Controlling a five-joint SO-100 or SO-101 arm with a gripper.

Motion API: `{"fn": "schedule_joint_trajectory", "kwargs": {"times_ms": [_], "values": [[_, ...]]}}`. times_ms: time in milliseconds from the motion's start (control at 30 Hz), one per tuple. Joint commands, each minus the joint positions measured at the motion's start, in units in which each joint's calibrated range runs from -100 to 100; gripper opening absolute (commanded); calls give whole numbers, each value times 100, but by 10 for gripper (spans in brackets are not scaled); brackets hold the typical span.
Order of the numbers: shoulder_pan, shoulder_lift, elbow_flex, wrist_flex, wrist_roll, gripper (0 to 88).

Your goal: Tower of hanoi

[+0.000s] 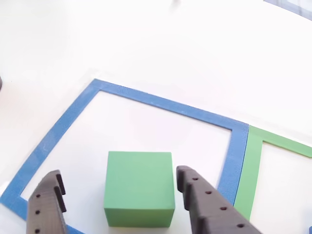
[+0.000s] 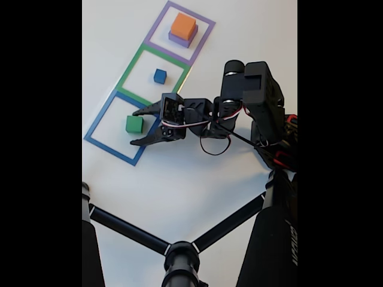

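Purple block [image 2: 179,40]: widest of the four, lying flat inside the purple square outline [image 2: 206,24] at the top of the fixed view, mostly covered by the block on top of it.
Orange block [image 2: 183,26]: stacked on the purple block, sitting a little toward that block's upper right.
Green block [image 2: 134,124]: resting on the bench inside the blue square outline [image 2: 96,125]; in the other view the same green block [image 1: 139,187] sits low in the frame, between the two fingers and apart from both.
Blue cube [image 2: 160,76]: smallest piece, alone inside the green square outline [image 2: 128,69], which lies between the purple and blue outlines.
Hand [image 2: 137,127]: open, jaws spread wide on either side of the green block, gripping nothing; in the other view the hand [image 1: 119,187] shows dark fingers [image 1: 46,204] flanking the block with white bench visible in each gap.
Arm [image 2: 251,89]: black, reaching in from the right of the fixed view, with red and white wires looping near the wrist.
Bench [image 2: 179,179]: white, plain surface carrying the three taped outlines in a diagonal row.
Tripod [image 2: 179,257]: black legs crossing the bottom of the fixed view.
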Motion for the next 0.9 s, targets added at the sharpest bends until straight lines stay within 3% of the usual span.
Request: {"fn": "schedule_joint_trajectory", "kwargs": {"times_ms": [0,233,467,633,867], "values": [[46,-1111,181,430,18,275],[516,-4397,799,3531,18,225],[1225,-7869,681,7814,18,96],[1896,-8564,-892,10713,18,39],[2759,-8547,-3937,14308,18,26]]}}
